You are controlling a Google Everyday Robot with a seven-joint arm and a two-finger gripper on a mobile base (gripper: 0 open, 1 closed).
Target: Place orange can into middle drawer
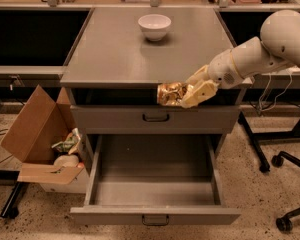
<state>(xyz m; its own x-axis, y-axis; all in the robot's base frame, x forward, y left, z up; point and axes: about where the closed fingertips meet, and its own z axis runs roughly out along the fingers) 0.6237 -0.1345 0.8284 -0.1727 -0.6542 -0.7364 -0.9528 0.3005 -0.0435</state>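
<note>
Orange can [171, 93]: was clamped on its side in the gripper [186, 92], sticking out past the fingertips, away from the wrist. Showed crumpled, shiny gold skin. Touched nothing else.

Camera view, the only one: found the gripper in the air just off the front edge of the cabinet top [115, 59], reached in on the white arm [260, 54]. Had both pale fingers [197, 95] closed on the can, one above and one below. Hung level with the dark gap under the top's lip.

Directly under the gripper: closed top drawer [115, 119] with its dark loop handle. Lower again, and nearer the camera than the gripper: middle drawer [155, 184], pulled well out, with nothing visible on the grey floor. Up behind the gripper, well apart: white bowl [154, 26] on the cabinet top. Far out past the can's free end, down on the floor: cardboard box [35, 134] with some scraps inside.

Progress, judged: pick done, can lifted off the top and carried past the front edge. Drawer already open, so no pulling needed. Placing not yet done. Left to do: come forward and down past the top drawer's front, get over the open tray, lower, let go. Roughly halfway. Could roll once released, being round and lying sideways, though low walls should stop it.
</note>
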